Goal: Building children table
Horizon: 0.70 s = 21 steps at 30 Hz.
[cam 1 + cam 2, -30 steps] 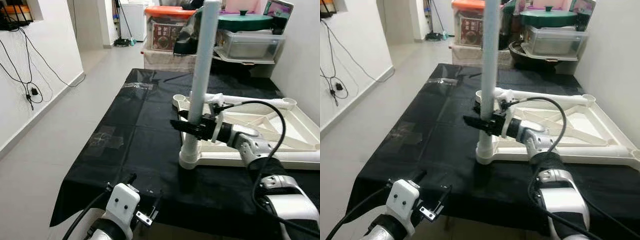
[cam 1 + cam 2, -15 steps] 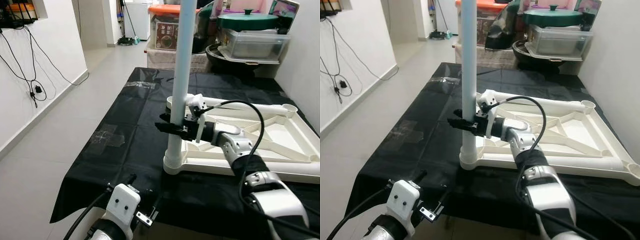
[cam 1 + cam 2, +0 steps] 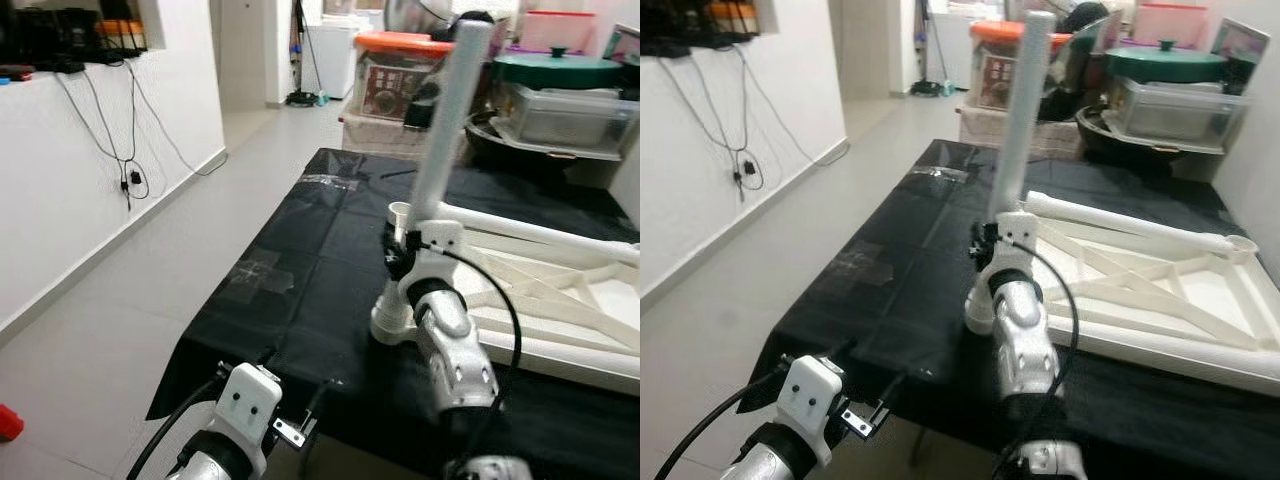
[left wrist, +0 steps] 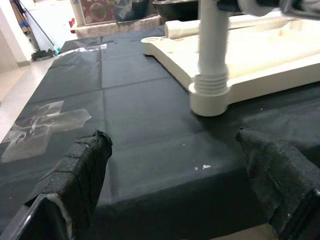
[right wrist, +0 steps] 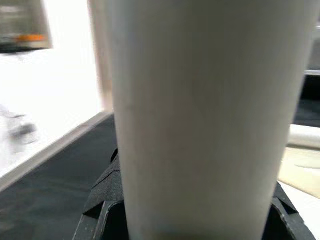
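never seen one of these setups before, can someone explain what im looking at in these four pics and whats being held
This is a humanoid robot with two silver arms ending in black two-fingered grippers. Two pictures come from cameras on its head, looking down; the other two come from cameras on its wrists. Before it stands a table under a black cloth. On it lies an upside-down white plastic children's tabletop. The right gripper clamps a white plastic tube leg standing upright in the tabletop's near corner socket. The left gripper is open and idle at the cloth's near edge.
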Tool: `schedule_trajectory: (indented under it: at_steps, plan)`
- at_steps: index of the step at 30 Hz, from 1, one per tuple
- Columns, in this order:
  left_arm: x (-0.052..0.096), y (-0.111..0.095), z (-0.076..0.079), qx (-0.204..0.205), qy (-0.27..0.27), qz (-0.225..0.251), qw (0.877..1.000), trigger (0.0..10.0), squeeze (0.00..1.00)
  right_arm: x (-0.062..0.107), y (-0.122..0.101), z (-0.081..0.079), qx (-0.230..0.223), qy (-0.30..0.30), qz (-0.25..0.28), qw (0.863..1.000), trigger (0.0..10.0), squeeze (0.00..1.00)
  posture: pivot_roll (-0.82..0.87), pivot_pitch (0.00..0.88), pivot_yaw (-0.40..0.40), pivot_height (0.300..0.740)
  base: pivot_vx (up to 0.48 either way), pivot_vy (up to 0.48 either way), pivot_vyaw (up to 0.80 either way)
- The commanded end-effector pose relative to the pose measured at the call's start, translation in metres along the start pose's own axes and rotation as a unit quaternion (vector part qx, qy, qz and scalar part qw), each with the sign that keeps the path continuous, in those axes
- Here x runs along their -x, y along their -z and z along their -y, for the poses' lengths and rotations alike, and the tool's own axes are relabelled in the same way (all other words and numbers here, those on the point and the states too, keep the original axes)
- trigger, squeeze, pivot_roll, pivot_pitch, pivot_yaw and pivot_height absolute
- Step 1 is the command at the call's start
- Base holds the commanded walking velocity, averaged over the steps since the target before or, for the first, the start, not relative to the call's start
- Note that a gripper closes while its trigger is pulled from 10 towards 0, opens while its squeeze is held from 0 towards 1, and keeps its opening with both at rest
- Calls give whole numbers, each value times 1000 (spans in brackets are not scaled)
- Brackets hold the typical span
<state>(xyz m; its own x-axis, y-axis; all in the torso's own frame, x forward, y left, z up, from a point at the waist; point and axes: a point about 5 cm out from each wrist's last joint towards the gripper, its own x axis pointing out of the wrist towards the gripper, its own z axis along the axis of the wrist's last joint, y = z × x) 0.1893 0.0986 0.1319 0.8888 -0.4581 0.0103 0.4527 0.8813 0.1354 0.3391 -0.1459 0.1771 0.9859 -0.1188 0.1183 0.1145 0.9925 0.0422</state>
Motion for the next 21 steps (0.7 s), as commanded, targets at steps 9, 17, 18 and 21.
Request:
schedule_trajectory:
  at_steps: [9,17,18,21]
  plan:
    - [-3,2,1,-2,3,0,1000,10000,0,21,12,-36,-54,38,-52,996,10000,259,154,0,-43,740,0,0,0]
    - [-6,4,0,1,3,0,1000,10000,0,7,11,-29,-61,-136,-13,989,10000,0,147,0,-45,740,0,0,0]
    - [-7,5,0,2,3,0,1000,10000,0,3,12,-24,-57,-177,-22,982,10000,0,146,0,-43,740,0,0,0]
    - [-7,6,0,3,4,-1,1000,10000,0,-2,11,-18,-64,-212,-30,975,10000,0,143,0,-43,740,0,0,0]
